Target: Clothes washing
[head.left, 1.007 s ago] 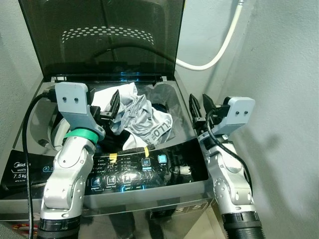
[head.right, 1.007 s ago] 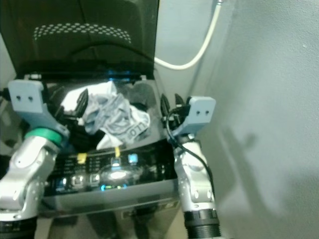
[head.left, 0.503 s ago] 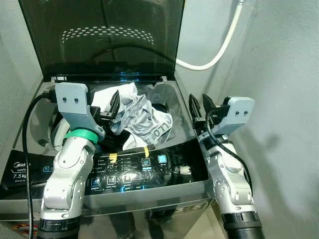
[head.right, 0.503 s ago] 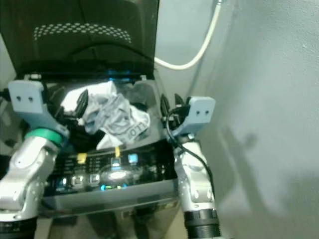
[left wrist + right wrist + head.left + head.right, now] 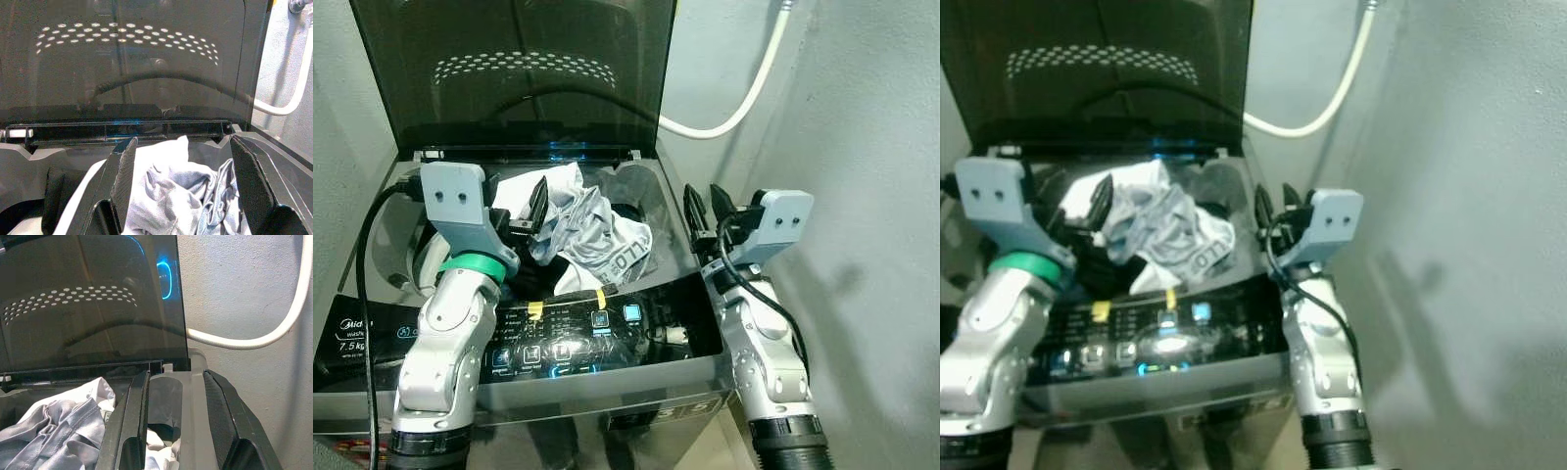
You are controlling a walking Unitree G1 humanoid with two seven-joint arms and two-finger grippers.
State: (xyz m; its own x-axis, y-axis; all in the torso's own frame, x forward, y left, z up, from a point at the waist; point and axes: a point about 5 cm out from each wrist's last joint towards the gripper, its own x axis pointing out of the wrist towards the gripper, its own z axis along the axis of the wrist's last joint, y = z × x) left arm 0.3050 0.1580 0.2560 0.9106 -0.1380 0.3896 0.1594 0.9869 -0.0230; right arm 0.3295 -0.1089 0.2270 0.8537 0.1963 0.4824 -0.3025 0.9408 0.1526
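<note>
A top-loading washing machine (image 5: 658,201) stands with its dark lid (image 5: 519,78) raised. A crumpled pile of grey and white clothes (image 5: 592,235) rises out of the drum, over darker garments. My left gripper (image 5: 530,217) hovers over the drum's left side, open, its fingers (image 5: 122,186) spread wide, with the clothes (image 5: 181,200) lying just past them. My right gripper (image 5: 703,201) is held by the machine's right rim, open and holding nothing; the clothes (image 5: 63,431) lie off to its side.
The lit control panel (image 5: 578,328) runs along the machine's front edge. A white hose (image 5: 744,98) curves down the wall behind. A grey wall (image 5: 871,196) stands close on the right. A black cable (image 5: 362,264) loops beside my left arm.
</note>
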